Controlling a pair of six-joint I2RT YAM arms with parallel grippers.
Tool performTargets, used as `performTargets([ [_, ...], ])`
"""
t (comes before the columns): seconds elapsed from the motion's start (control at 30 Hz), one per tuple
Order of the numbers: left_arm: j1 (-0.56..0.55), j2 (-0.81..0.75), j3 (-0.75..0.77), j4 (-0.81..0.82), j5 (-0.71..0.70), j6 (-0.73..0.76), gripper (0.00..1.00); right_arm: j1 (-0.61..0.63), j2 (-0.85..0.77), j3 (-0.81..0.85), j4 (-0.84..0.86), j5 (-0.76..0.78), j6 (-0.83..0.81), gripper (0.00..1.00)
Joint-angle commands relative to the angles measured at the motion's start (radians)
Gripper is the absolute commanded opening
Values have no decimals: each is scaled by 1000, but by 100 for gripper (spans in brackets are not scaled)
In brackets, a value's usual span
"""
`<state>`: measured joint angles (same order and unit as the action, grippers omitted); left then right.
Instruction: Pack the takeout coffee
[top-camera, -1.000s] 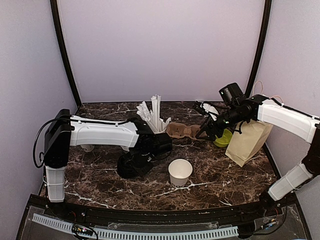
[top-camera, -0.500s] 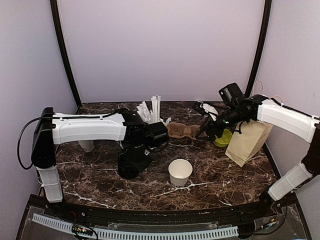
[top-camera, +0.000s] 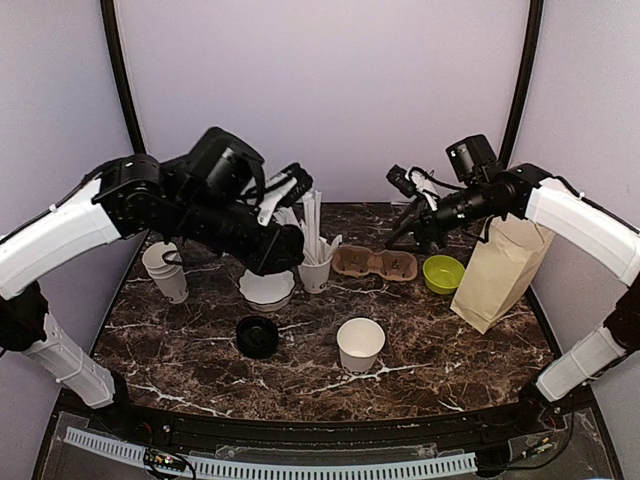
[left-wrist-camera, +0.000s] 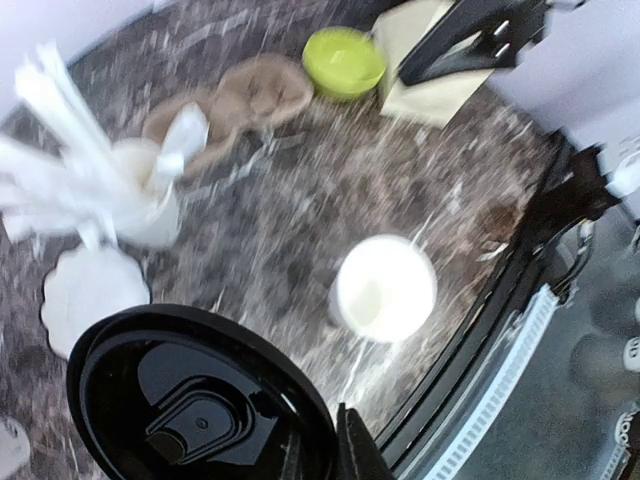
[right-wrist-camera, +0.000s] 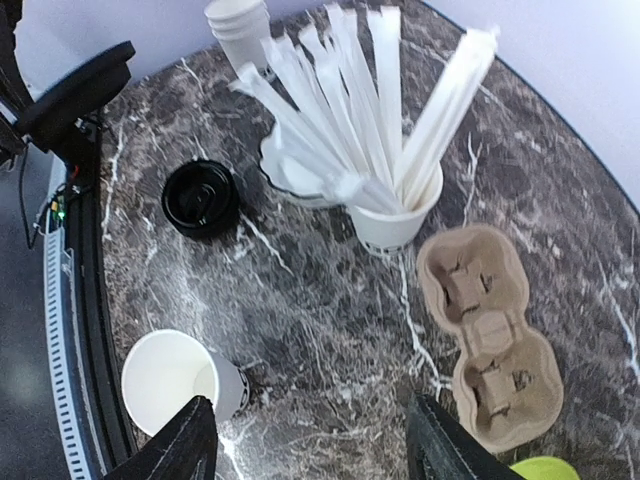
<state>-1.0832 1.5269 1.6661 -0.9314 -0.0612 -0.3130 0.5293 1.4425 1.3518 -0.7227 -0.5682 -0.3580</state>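
The dark marble table (top-camera: 200, 370) ends in a curved black rim at the front, with pale lilac walls close on the other three sides. The left arm is held high over the left half. Its left gripper (top-camera: 275, 256) hangs above the white scalloped bowl (top-camera: 268, 290), clamped on the edge of a round black plastic lid (left-wrist-camera: 200, 400), which fills the lower left of the left wrist view. The right arm reaches in over the back right. The right gripper (right-wrist-camera: 315, 452) has its fingers spread wide with nothing between them, above the bare marble in front of the carrier.

A brown paper bag (top-camera: 497, 280) leans at the right edge. Just left of it sits a small lime-green bowl (top-camera: 443, 273), then a brown pulp two-cup carrier (top-camera: 375, 264) with both wells bare. A small white cup of paper-wrapped straws (top-camera: 315, 275) stands just beside the carrier's left end and close to the scalloped bowl. A stack of white paper cups (top-camera: 165, 272) stands near the left edge.

The tall white paper cup (top-camera: 360, 343) stands upright and uncovered at front centre. There is bare marble on every side of it, including a wide strip toward the carrier and a narrower one toward the front rim. A second black lid (top-camera: 257, 336) lies flat on the marble to the cup's left, apart from it and in front of the scalloped bowl.
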Motion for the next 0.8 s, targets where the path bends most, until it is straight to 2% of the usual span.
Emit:
performTargets([
  [0.0, 3, -139, -5, 347, 116, 77, 17, 7, -7, 161, 2, -195, 38, 67],
  [0.17, 3, -238, -129, 722, 228, 128, 20, 41, 56, 283, 86, -321, 177, 74],
  [0.2, 3, -245, -165, 811, 242, 128, 21, 47, 67, 304, 114, -358, 225, 79],
  [0.33, 2, -256, -221, 965, 232, 136, 19, 80, 105, 341, 251, -451, 411, 85],
  [0.4, 3, -243, -228, 981, 202, 137, 16, 89, 117, 343, 267, -440, 438, 92],
  [0.5, 3, -220, -223, 928, 163, 145, 16, 78, 102, 311, 245, -302, 419, 93],
  [0.77, 3, -193, -260, 630, -8, 222, 30, -85, -7, 140, 192, -162, 300, 91],
])
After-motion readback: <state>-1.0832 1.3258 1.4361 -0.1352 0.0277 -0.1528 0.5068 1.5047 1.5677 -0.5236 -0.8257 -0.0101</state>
